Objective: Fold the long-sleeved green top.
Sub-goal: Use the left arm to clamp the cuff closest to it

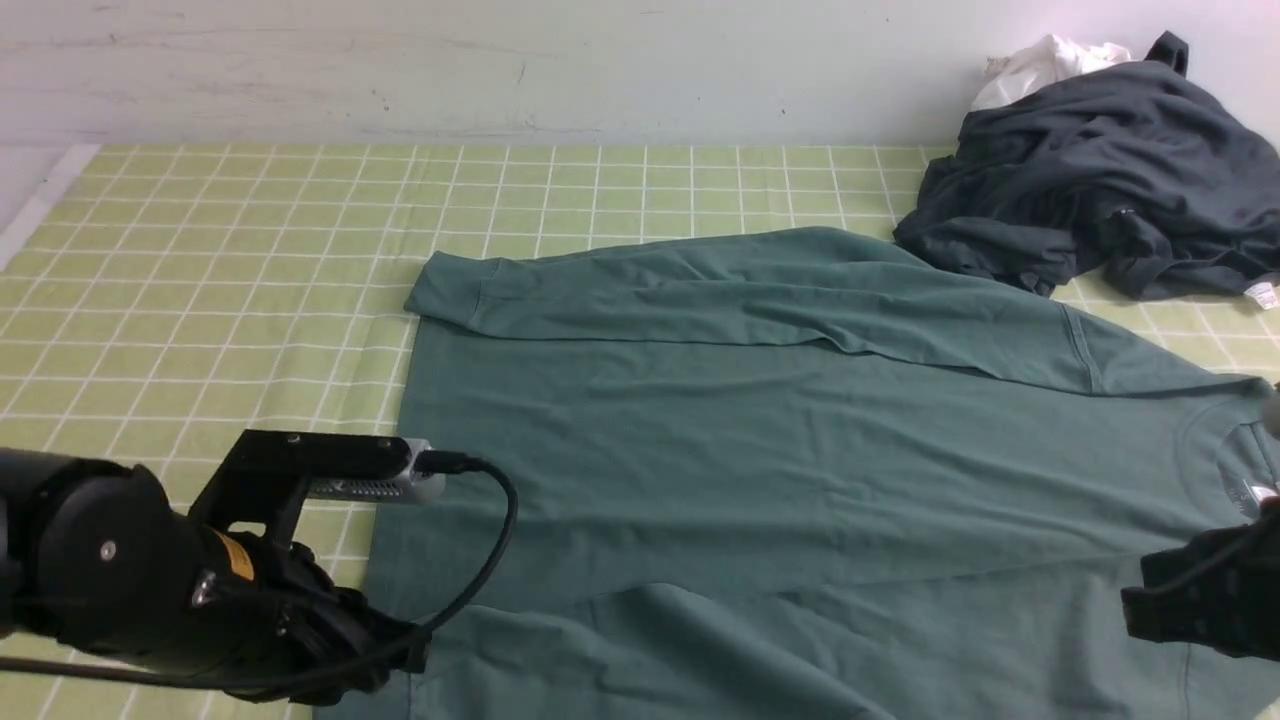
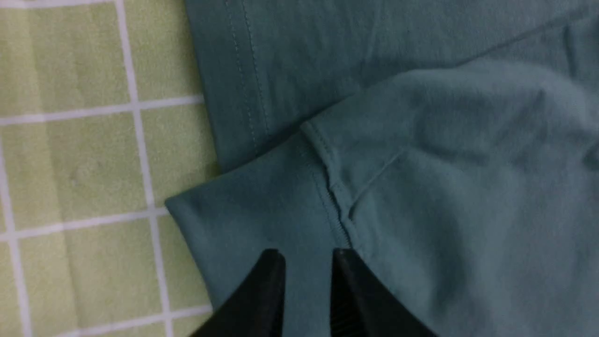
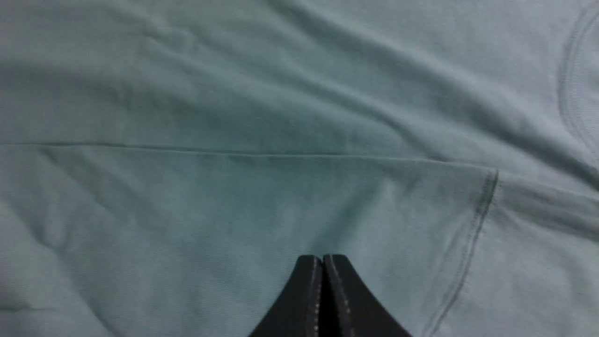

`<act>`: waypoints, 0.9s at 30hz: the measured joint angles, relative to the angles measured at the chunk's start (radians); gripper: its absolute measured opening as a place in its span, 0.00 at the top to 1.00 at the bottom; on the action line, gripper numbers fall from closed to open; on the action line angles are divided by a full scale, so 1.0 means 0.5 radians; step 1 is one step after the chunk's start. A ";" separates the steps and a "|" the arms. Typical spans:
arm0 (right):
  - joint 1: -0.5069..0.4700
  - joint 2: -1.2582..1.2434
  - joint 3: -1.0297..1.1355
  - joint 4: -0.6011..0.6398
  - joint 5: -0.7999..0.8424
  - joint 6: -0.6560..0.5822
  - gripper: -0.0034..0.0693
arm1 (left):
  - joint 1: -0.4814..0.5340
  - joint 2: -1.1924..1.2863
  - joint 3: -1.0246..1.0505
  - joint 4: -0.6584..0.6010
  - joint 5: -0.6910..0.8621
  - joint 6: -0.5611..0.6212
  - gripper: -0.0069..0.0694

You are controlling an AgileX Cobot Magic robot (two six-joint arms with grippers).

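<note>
The checked surface (image 1: 250,250) was mostly covered by the green top (image 1: 750,450), spread from centre to right, sleeves laid in over the body. A dark clothes pile (image 1: 1100,200) was parked far right, just beside the shoulder, so it could get snagged if that side were dragged. The right gripper (image 3: 322,260) was pressed fully together, nothing seen pinched. The left gripper (image 2: 306,255) was parted only a crack over the near-left cuff (image 2: 243,210), so a layer could easily be missed.

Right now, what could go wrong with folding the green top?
The left jaws stand only slightly apart over the cuff, so they might pinch one layer or slip off. The right jaws are shut over the top; pressing down could just wrinkle it. The dark clothes lie close by and might snag.
</note>
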 joint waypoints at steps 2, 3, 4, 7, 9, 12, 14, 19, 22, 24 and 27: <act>0.001 0.000 0.000 0.029 -0.006 0.000 0.97 | 0.075 0.064 -0.023 -0.162 0.004 0.195 0.59; 0.001 0.000 0.000 0.037 -0.006 0.000 0.97 | 0.098 0.085 -0.029 -0.208 0.004 0.229 0.56; 0.003 0.000 0.000 0.044 -0.010 0.000 0.97 | 0.133 0.128 -0.033 -0.278 0.004 0.322 0.51; 0.003 0.000 0.000 0.049 -0.021 0.000 0.97 | 0.215 0.233 -0.039 -0.349 -0.010 0.457 0.40; 0.003 0.000 0.000 0.049 -0.025 0.000 0.97 | 0.267 0.297 -0.041 -0.354 -0.024 0.483 0.36; 0.003 0.000 0.000 0.049 -0.027 0.000 0.97 | 0.331 0.347 -0.041 -0.356 -0.045 0.487 0.35; 0.003 0.000 -0.002 0.062 -0.029 0.000 0.97 | 0.373 0.373 -0.041 -0.366 -0.055 0.489 0.35; 0.003 0.000 -0.002 0.094 -0.029 0.000 0.97 | 0.376 0.410 -0.054 -0.386 -0.056 0.527 0.41; 0.003 0.000 -0.002 0.102 -0.031 0.000 0.97 | 0.378 0.427 -0.065 -0.385 -0.056 0.561 0.60; 0.003 0.000 -0.002 0.118 -0.031 0.000 0.97 | 0.380 0.427 -0.070 -0.392 -0.055 0.574 0.73; 0.003 0.000 -0.002 0.138 -0.035 0.000 0.97 | 0.378 0.405 -0.109 -0.406 0.009 0.623 0.87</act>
